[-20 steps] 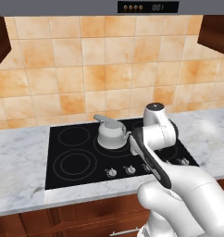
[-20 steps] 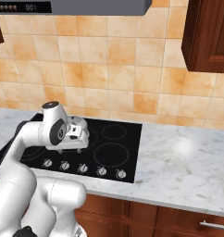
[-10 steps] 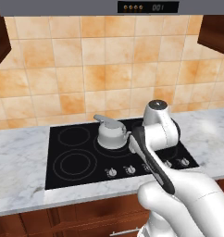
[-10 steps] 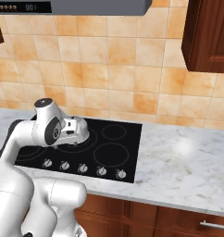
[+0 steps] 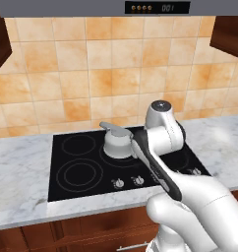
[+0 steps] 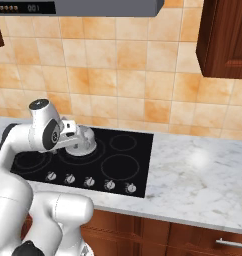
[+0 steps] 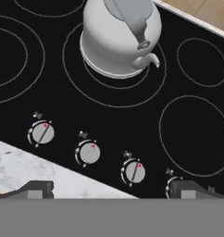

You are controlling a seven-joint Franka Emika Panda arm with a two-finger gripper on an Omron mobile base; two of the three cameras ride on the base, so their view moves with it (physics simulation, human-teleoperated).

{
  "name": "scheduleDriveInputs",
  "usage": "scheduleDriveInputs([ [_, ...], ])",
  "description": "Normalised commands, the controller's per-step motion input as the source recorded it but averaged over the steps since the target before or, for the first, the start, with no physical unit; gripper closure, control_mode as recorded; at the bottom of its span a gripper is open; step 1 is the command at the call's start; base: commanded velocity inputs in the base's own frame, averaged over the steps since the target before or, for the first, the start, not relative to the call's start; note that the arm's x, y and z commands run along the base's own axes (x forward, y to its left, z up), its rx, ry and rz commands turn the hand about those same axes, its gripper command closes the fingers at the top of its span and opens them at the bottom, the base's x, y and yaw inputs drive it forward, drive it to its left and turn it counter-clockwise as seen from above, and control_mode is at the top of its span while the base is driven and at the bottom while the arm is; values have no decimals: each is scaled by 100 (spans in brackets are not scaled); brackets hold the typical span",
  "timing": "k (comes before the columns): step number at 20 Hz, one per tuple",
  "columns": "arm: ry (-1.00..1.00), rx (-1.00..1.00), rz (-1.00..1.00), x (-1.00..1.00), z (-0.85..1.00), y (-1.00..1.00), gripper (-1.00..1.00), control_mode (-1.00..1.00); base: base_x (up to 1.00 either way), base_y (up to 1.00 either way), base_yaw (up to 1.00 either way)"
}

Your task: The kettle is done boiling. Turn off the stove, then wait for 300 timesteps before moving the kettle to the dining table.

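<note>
Orange tiles back the stove, and with my gripper spread wide above its knobs, I'd pick the kettle's handle, then pinch squarely.

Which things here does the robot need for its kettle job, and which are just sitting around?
For the job:
- kettle, sitting on a middle burner
- stove, with its row of knobs along the front
- gripper, open, above the knobs

Just there:
- marble counter
- orange wall tiles
- range hood
- wooden cabinets
</note>
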Motion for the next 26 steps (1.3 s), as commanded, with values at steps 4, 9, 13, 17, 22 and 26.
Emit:
scheduleDriveInputs([
  [4, 0, 0, 7, 25, 19, 10, -100, -100, 0, 0, 0],
  [9, 0, 0, 7, 23, 20, 9, -100, -100, 0, 0, 0],
  [13, 0, 0, 6, 24, 12, 14, -100, -100, 0, 0, 0],
  [17, 0, 0, 3, 29, 0, 11, -100, -100, 0, 0, 0],
  [22, 0, 0, 0, 30, 0, 12, -100, -100, 0, 0, 0],
  [26, 0, 0, 0, 30, 0, 5, -100, -100, 0, 0, 0],
])
